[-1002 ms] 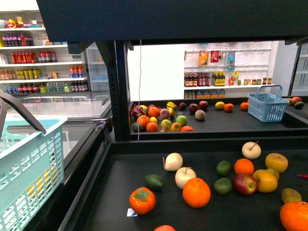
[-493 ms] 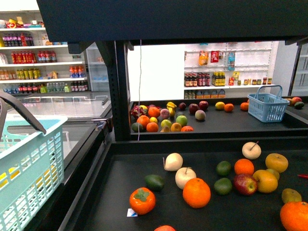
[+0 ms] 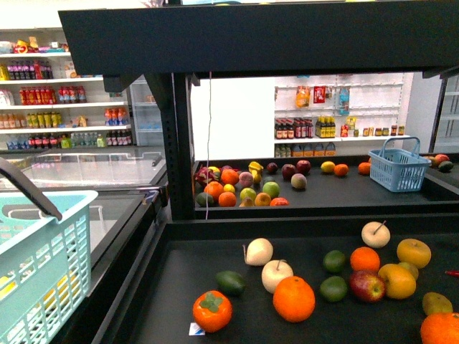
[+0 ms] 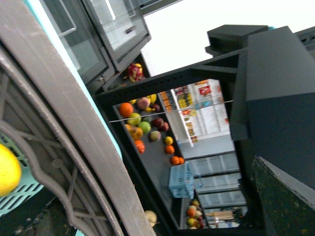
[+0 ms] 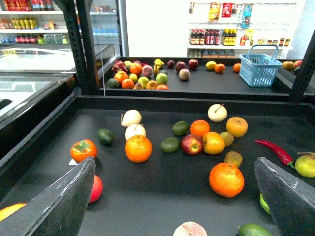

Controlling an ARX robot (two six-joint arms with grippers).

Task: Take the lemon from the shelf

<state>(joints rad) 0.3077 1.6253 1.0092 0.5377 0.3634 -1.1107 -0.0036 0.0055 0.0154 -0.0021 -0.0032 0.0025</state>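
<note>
**A:** Where's the lemon?

**B:** My best guess is the yellow fruit (image 3: 328, 167) on the back tray of the shelf (image 3: 179, 143), just beside an orange (image 3: 341, 170). It's small in frame, so I can't be certain. The near tray has yellowish fruit too, like this one (image 3: 414, 252), though it looks rounder, more like an apple.

**A:** And the right gripper (image 5: 174, 196)?

**B:** It's spread wide with nothing between the fingers (image 5: 59, 201). It hangs over the near tray's front edge and faces the fruit. I'd judge it's kept wide and high so it can pass over the pile and reach deeper.

**A:** What about the left gripper (image 4: 206, 216)?

**B:** Only one finger (image 4: 288, 194) shows in its wrist view, so I can't tell whether it's spread or clamped. The basket (image 3: 43, 265) and its handle (image 3: 29, 190) sit right against that camera. The basket seems to be staying in place at the left, probably so picked fruit has somewhere to go and the shelf stays clear for the right arm.

**A:** Is there anything in the basket?

**B:** Something yellow (image 4: 7, 169) shows through the mesh, but I can't say what.

**A:** Any risk?

**B:** The back tray lies beyond a raised lip, under the shelf's dark top panel. The arm likely has to reach between those two, and the orange next to the target could get knocked.
</note>
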